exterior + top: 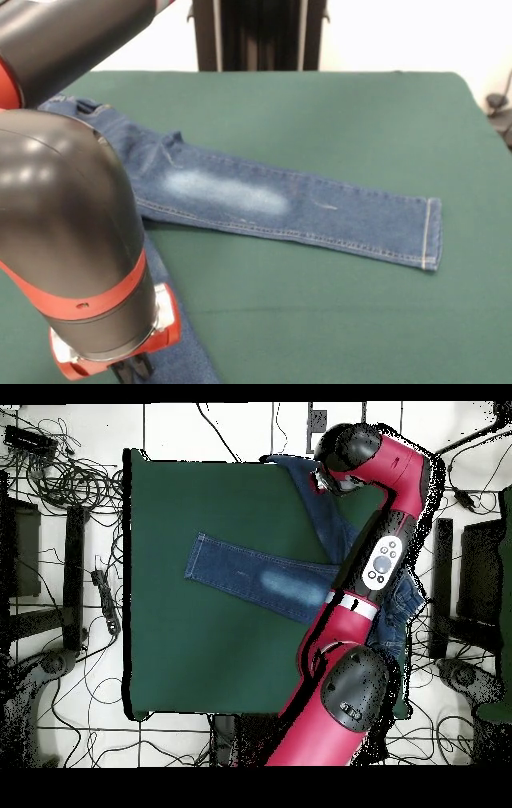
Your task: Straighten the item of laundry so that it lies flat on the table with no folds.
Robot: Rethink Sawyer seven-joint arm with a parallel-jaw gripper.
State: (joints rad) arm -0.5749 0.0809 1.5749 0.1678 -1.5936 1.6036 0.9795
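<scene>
One leg of the jeans (pixel 296 204) lies flat across the table (pixel 336 320) — the other under the arm. The gripper (pixel 132 370) sits low at the table's edge; whether it grips cannot be told.

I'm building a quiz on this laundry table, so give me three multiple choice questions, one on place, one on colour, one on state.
1. Where does the visible cuff of the jeans point in the front view?
A. picture right
B. picture left
C. picture top

2. What colour is the table?
A. white
B. dark green
C. red

3. How does the stretched leg lie?
A. rolled up
B. hanging off the table
C. flat

Answers: 1 A, the hemmed cuff ends at picture right. 2 B, green shows all round the denim. 3 C, it lies spread along the tabletop.
</scene>
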